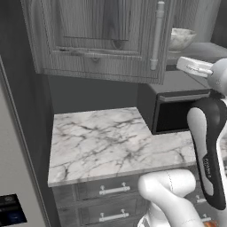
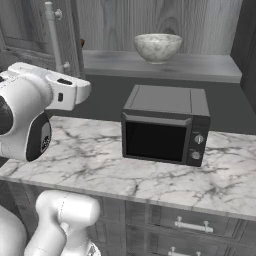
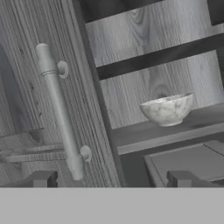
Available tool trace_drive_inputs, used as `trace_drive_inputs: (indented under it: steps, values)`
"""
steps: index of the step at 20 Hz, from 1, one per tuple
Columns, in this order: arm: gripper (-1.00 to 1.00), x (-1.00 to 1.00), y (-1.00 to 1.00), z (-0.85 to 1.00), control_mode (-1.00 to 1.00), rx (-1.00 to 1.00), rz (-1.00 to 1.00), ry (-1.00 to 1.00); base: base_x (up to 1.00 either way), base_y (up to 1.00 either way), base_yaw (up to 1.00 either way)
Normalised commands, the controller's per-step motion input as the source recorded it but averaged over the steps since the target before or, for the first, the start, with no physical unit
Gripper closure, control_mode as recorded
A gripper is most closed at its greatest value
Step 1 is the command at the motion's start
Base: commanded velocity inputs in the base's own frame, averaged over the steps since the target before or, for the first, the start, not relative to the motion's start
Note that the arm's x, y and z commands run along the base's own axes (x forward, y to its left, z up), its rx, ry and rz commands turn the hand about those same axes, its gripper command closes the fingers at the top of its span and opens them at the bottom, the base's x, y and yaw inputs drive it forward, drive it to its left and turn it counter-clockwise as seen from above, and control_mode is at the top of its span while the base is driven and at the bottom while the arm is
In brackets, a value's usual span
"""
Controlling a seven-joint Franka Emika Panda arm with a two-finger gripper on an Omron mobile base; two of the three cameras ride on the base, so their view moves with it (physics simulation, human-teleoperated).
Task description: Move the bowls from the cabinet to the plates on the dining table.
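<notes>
Hovering with the gripper (image 3: 111,179) spread wide and gripping nothing — tips standing apart, framing the edge of the open cabinet (image 3: 144,57) door. Sitting on the cabinet's bottom shelf, ahead of the gripper and off toward its right tip, the marble bowl (image 3: 167,109) — exposed because the door is swung aside. Hanging just beside the left tip, the door's handle (image 3: 59,111). Probably lining up a reach toward the bowl, above the microwave (image 2: 165,125).

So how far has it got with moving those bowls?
Done: the cabinet stands open. In hand: nothing; the gripper is open and empty, beside the door handle. Left: the marble bowl sits on its shelf above the microwave, not yet picked up. A second bowl isn't visible.
</notes>
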Motion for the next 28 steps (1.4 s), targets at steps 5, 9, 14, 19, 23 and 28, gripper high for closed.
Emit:
trace_drive_inputs:
  steps: [5,9,14,19,23,28]
  values:
    - [-1.0,0.01,-0.42,-0.23,-1.0,-0.01,0.01,0.21,0.0,0.0,0.0]
    - [-1.0,0.11,-0.35,-0.11,-1.0,-0.02,0.05,0.2,0.0,0.0,0.0]
    - [-1.0,0.07,-0.29,0.03,-1.0,0.02,0.17,0.12,0.0,0.0,0.0]
    - [-1.0,0.13,-0.2,0.06,-1.0,0.14,0.23,0.12,0.0,0.0,0.0]
    - [-1.0,0.38,-0.02,0.0,-1.0,0.17,0.2,0.15,0.0,0.0,0.0]
    - [-1.0,0.52,0.03,0.0,-1.0,0.14,0.1,0.15,0.0,0.0,0.0]
